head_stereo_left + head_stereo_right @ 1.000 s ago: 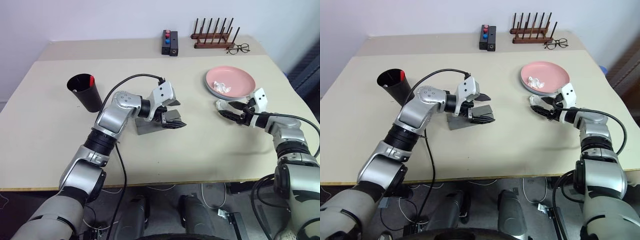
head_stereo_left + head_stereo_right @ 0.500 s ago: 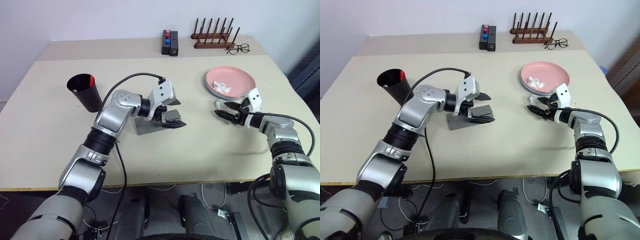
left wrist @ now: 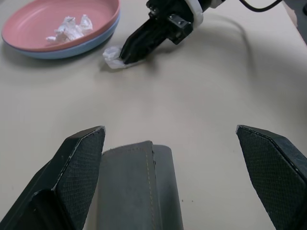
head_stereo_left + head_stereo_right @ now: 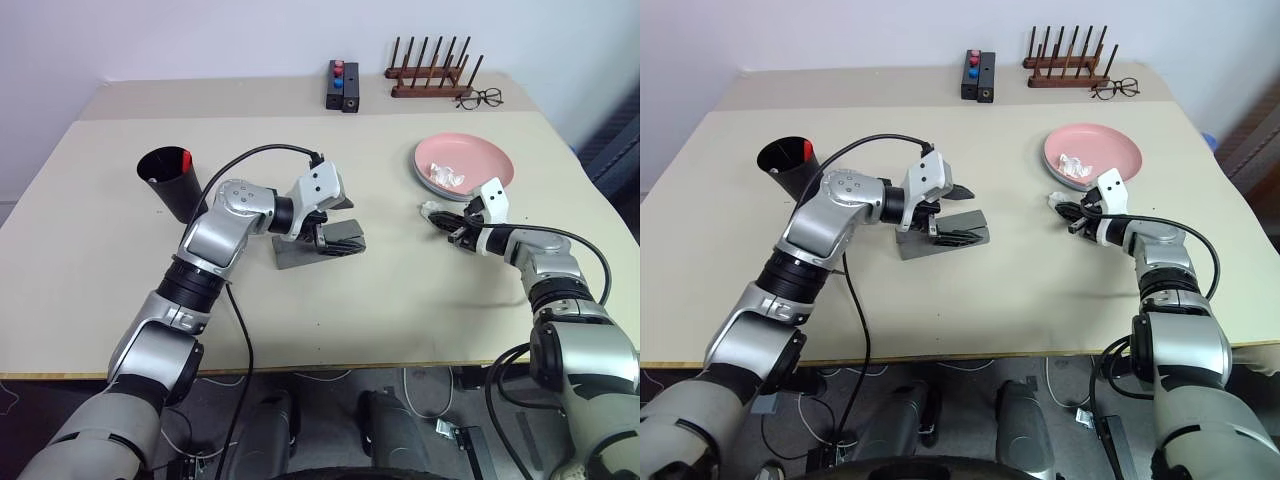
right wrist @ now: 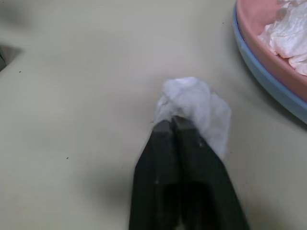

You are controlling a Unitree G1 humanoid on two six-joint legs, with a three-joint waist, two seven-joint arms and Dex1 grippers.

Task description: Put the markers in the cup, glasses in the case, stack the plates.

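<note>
The pink plate (image 4: 478, 157) lies on top of the light blue plate (image 4: 428, 184) at the right of the table. Just in front of them my right gripper (image 5: 170, 123) is shut on a white paper wad (image 5: 194, 103) that rests on the tabletop. At mid-table lies the grey case (image 4: 300, 250), lid down. My left gripper (image 3: 170, 130) is open, one finger above the case's right end and one below it. The black cup (image 4: 172, 190) stands at the left with a marker's red cap (image 4: 181, 158) showing inside. The glasses are in view.
More crumpled white paper (image 4: 448, 175) lies in the pink plate. Along the back edge stand a wooden peg rack (image 4: 430, 76), wire-framed eyeglasses (image 4: 479, 97) and a small black block with red and blue knobs (image 4: 342, 86).
My right gripper has moved a little left along the table and shut on the white paper wad. The left gripper has stayed at the case.
</note>
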